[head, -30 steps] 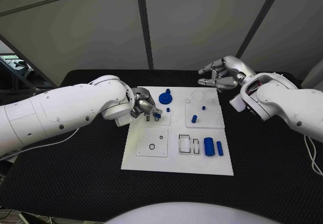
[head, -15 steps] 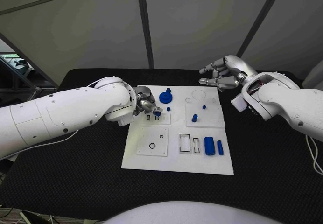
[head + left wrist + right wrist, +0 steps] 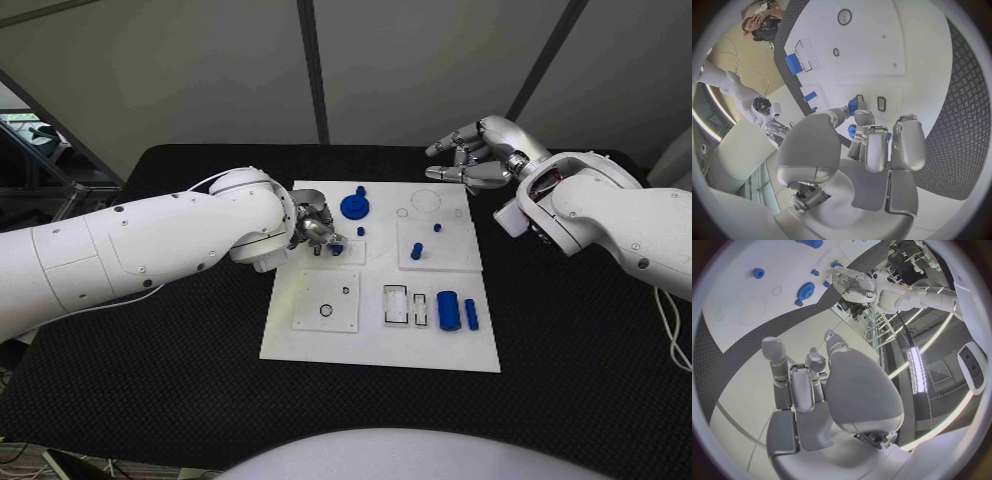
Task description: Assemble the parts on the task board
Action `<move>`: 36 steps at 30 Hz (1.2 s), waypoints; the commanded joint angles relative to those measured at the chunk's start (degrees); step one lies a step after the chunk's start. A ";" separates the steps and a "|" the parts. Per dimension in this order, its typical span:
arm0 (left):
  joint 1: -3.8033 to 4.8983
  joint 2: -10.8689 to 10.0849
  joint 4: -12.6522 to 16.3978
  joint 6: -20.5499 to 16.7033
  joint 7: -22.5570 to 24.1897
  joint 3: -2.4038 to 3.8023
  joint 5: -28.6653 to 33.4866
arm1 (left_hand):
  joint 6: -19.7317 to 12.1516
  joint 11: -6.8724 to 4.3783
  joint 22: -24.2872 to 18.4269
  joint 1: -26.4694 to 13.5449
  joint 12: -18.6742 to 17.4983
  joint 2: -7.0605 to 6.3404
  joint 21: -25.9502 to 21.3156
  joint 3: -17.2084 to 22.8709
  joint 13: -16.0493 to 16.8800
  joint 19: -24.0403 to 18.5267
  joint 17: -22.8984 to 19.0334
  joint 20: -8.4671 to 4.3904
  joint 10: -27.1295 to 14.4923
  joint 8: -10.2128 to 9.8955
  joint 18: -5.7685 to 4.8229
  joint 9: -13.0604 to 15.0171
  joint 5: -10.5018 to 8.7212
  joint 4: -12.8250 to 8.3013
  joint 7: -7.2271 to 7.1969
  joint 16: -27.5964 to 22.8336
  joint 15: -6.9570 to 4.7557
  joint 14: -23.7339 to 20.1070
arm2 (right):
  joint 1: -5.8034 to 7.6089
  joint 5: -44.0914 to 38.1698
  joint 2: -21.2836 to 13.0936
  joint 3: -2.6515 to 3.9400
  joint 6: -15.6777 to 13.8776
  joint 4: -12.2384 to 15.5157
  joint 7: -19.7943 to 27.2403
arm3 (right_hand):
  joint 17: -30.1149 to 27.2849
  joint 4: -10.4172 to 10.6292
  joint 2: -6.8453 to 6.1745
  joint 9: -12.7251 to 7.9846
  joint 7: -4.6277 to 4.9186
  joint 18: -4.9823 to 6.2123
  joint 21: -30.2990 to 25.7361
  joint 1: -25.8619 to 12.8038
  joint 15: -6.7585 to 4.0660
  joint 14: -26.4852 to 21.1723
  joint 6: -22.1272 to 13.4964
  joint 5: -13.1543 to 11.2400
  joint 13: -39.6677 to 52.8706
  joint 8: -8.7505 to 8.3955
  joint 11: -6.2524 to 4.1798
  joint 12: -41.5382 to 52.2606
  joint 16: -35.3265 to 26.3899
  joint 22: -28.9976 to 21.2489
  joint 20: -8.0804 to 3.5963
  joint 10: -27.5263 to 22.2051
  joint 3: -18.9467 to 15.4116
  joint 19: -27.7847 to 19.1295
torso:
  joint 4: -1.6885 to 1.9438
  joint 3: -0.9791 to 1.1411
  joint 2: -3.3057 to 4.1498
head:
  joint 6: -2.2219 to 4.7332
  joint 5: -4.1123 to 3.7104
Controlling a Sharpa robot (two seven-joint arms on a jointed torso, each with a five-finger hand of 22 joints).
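Observation:
The white task board [image 3: 382, 350] lies mid-table. My left hand [image 3: 313, 231] hangs over its near-left upper plate and pinches a small blue part [image 3: 853, 106] between thumb and finger, just above the two narrow slots [image 3: 881, 103]. My right hand [image 3: 473, 160] hovers past the board's far right corner, fingers loosely bent and apart, holding nothing. A blue gear [image 3: 355, 209] stands on the board's far edge, also seen as the gear [image 3: 806, 290] in the right wrist view. Blue pegs [image 3: 415, 253] stand in the right plate. A blue cylinder [image 3: 449, 312] and a bar [image 3: 470, 316] lie lower right.
A lower-left plate with two round holes [image 3: 327, 303] and rectangular pockets [image 3: 395, 307] sit on the board's near half. Black table mat [image 3: 173, 350] surrounds the board on all sides. My bulky left forearm [image 3: 144, 250] covers the table's left side.
My left arm has sunk a little, with the hand still holding the blue part over the slots. The right hand has barely moved.

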 commanded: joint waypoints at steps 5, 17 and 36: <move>0.00 0.10 0.05 2.15 -0.78 -0.05 -2.32 | -0.45 -0.12 0.21 -0.96 0.49 -0.15 0.27 9.78 0.12 0.37 8.41 -0.05 0.45 0.42 -1.17 0.54 0.34 -9.08 -0.14 -0.31 -0.48 4.08 | 0.08 -0.29 0.12 0.05 0.46 0.00 0.54 | 0.96 -0.11 0.27 -0.08 -0.01 0.49 -0.43 -0.08 -0.49 2.55 0.44 0.28 -0.10 0.40 -0.15 -0.24 -0.39 -0.18 -0.27 -0.10 -0.33 -0.29 | 0.04 0.02 -0.03 | -0.14 -0.08; -0.02 -0.14 0.15 2.77 -1.14 -0.07 -2.69 | -0.46 -0.18 0.68 -1.81 0.77 -0.46 0.52 11.02 0.28 0.51 8.46 -0.09 0.69 0.94 -1.24 1.04 0.96 -9.66 -0.20 -0.31 -0.53 4.10 | 0.08 -0.50 0.14 0.05 0.57 -0.05 0.57 | 0.96 -0.11 0.27 -0.08 -0.01 0.49 -0.43 -0.08 -0.49 2.55 0.44 0.28 -0.10 0.40 -0.15 -0.24 -0.39 -0.18 -0.27 -0.10 -0.33 -0.29 | 0.05 0.04 -0.02 | -0.31 -0.10; -0.03 0.49 -0.30 3.45 -1.36 -0.07 -2.72 | -0.47 -0.19 0.84 -2.13 0.82 -0.58 0.61 11.30 0.29 0.55 8.45 -0.11 0.73 1.09 -1.26 1.17 1.00 -9.77 -0.21 -0.32 -0.54 4.10 | 0.08 -0.62 0.16 0.05 0.71 -0.03 0.60 | 0.96 -0.11 0.27 -0.08 -0.01 0.49 -0.43 -0.08 -0.49 2.55 0.44 0.28 -0.10 0.40 -0.15 -0.24 -0.39 -0.18 -0.27 -0.10 -0.33 -0.29 | 0.02 0.05 -0.02 | -0.49 -0.16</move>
